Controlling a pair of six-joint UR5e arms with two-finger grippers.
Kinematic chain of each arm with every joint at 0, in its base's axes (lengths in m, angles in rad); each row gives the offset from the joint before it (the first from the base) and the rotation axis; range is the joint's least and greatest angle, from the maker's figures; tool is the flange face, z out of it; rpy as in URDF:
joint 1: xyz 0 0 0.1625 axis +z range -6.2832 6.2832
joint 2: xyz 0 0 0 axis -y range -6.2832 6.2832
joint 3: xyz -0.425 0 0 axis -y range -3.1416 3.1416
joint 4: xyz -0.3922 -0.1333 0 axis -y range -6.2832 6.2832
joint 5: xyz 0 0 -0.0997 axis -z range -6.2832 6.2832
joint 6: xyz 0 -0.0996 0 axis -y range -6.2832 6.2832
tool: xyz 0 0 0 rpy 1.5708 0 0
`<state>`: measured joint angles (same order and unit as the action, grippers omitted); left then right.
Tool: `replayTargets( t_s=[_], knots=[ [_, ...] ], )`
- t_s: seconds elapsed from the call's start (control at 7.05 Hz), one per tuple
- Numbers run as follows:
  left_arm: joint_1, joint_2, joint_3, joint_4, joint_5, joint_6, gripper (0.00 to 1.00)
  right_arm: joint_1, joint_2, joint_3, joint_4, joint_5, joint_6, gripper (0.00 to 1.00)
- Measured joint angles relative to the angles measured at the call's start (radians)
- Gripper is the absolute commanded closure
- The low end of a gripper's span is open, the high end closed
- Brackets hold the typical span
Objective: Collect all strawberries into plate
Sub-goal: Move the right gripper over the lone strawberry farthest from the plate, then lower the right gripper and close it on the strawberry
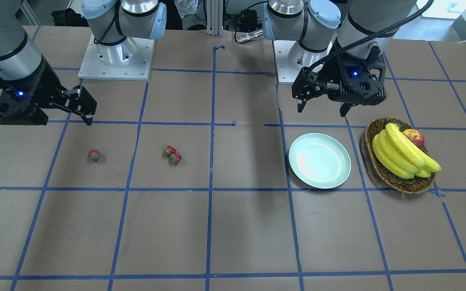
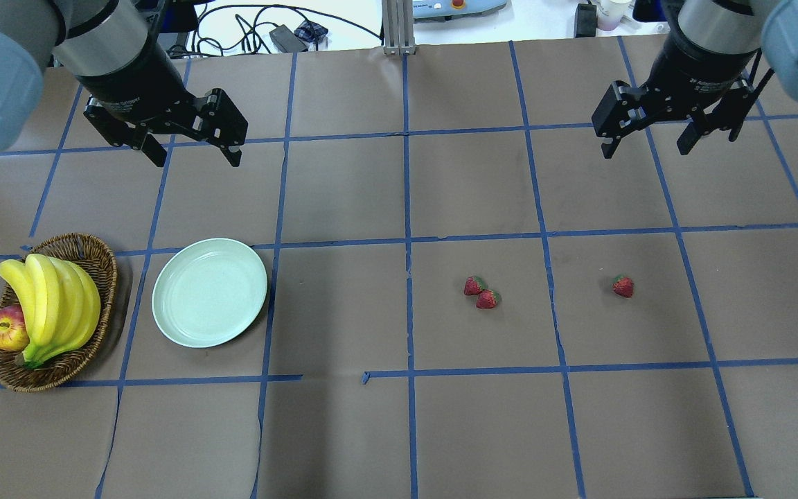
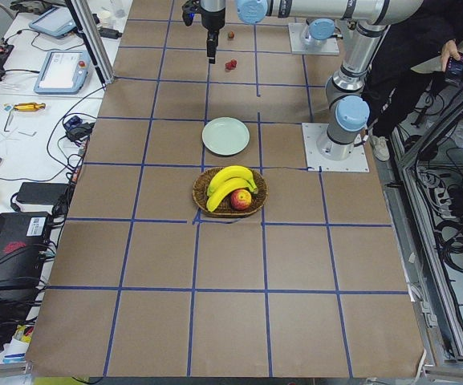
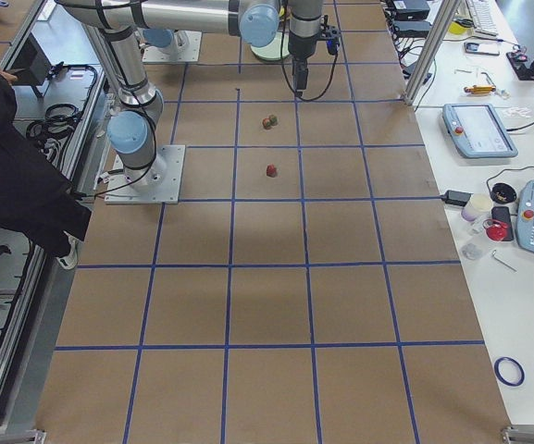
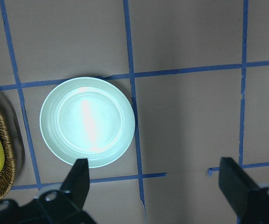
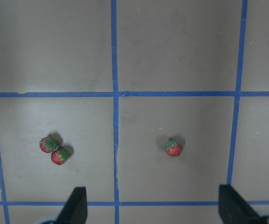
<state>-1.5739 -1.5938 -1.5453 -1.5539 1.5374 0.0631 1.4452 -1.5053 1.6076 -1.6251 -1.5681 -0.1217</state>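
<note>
Three small red strawberries lie on the brown table. Two touch each other [image 2: 474,285] [image 2: 487,299] and one lies alone to the right [image 2: 623,286]; all show in the right wrist view [image 6: 48,144] [image 6: 59,156] [image 6: 173,147]. The pale mint plate [image 2: 209,291] sits empty on the left, also in the left wrist view [image 5: 87,122]. My left gripper [image 2: 198,159] hangs open and empty above the plate. My right gripper [image 2: 645,151] hangs open and empty above the lone strawberry.
A brown wicker basket [image 2: 98,255] stands left of the plate, holding a bunch of bananas [image 2: 52,305] and a red-yellow apple [image 2: 7,328]. Blue tape lines grid the table. Arm bases [image 1: 115,56] stand at the robot's edge.
</note>
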Motion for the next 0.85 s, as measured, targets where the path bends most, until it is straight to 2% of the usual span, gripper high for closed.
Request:
replayTargets(
  t_s=[0.28,0.43,0.57,0.85],
  knots=[
    [0.000,-0.005,-0.002,0.001,-0.004,0.000,0.00,-0.015,0.026,0.155,-0.162,-0.004,0.002,0.00],
    [0.000,-0.007,-0.004,0.001,-0.005,0.000,0.00,-0.022,0.036,0.238,-0.240,-0.006,0.005,0.07],
    [0.000,-0.006,-0.007,0.002,-0.005,0.000,0.00,-0.028,0.054,0.314,-0.316,-0.008,0.008,0.04],
    [0.000,-0.005,-0.011,0.002,-0.005,0.000,0.00,-0.034,0.103,0.404,-0.439,-0.021,0.006,0.06]
  ],
)
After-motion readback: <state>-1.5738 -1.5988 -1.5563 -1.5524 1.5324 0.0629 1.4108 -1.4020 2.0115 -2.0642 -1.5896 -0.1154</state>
